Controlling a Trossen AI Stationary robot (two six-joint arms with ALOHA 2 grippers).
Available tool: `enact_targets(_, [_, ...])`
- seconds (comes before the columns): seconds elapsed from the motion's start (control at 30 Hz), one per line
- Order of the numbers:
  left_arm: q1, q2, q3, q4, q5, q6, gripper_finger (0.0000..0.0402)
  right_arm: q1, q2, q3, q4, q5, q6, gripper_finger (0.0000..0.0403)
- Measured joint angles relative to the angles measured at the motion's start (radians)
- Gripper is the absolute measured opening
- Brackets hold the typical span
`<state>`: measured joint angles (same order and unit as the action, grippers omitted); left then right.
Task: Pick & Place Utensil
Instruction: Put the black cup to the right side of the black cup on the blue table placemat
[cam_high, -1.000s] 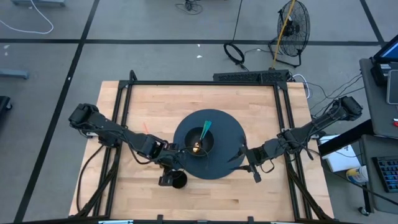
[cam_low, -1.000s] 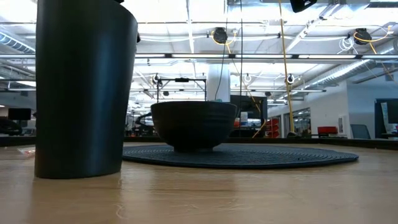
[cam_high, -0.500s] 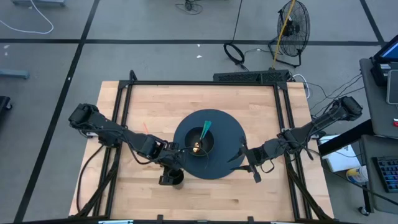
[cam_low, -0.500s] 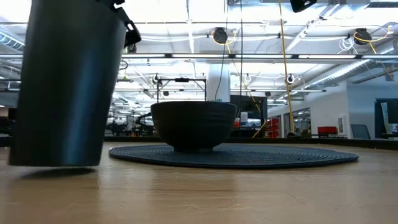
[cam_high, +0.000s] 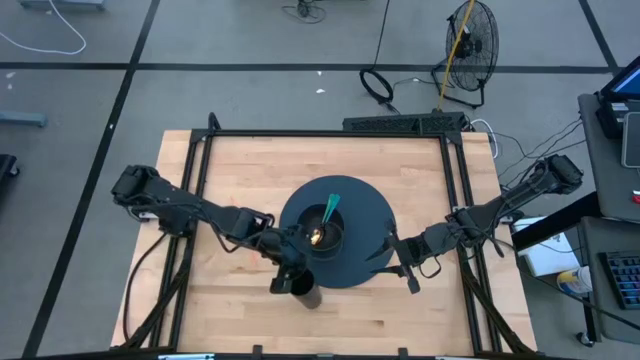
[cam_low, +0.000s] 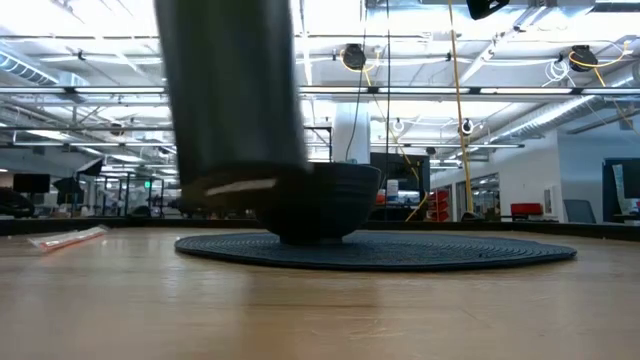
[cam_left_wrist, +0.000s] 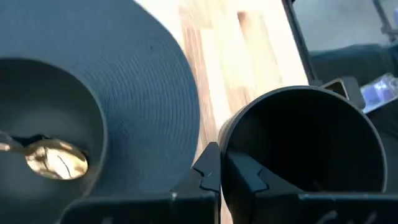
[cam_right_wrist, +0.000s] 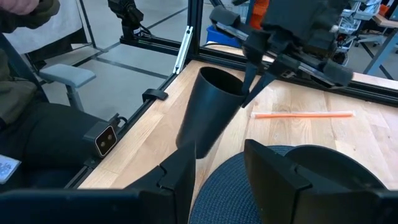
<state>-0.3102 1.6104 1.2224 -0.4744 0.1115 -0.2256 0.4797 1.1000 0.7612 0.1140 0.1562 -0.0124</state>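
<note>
From above, the left gripper (cam_high: 291, 279) is pinching the rim of a dark cup (cam_high: 303, 292), which is hanging in the air just off the near-left edge of the round dark mat (cam_high: 372, 222); on the mat a dark bowl (cam_high: 322, 232) is holding a gold spoon (cam_high: 317, 237) and a teal utensil (cam_high: 329, 210). The right gripper (cam_high: 392, 251) is waiting at the mat's right edge, its fingers standing partly spread with nothing between them. At table height, the cup (cam_low: 232, 95) is hanging clear of the wooden table (cam_low: 320, 310), in front of the bowl (cam_low: 325, 200), and an orange straw (cam_low: 67, 239) is lying at the left. In the left wrist view, the fingers (cam_left_wrist: 208, 169) are clamping the cup's wall (cam_left_wrist: 305, 146), the spoon (cam_left_wrist: 56, 158) lying in the bowl beside it. In the right wrist view, the cup (cam_right_wrist: 208, 112) is tilting under the left gripper (cam_right_wrist: 255, 84), near the straw (cam_right_wrist: 303, 114).
</note>
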Motion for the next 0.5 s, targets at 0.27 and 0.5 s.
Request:
enact_targets(0.27, [-0.012, 0.080, 0.066, 0.080, 0.063, 0.029, 0.0003, 0.000, 0.000, 0.000, 0.001, 0.000, -0.024, 0.0130])
enact_targets(0.5, [-0.033, 0.243, 0.303, -0.144, 0.046, 0.112, 0.0003, 0.001, 0.000, 0.000, -0.007, 0.000, -0.005, 0.0130])
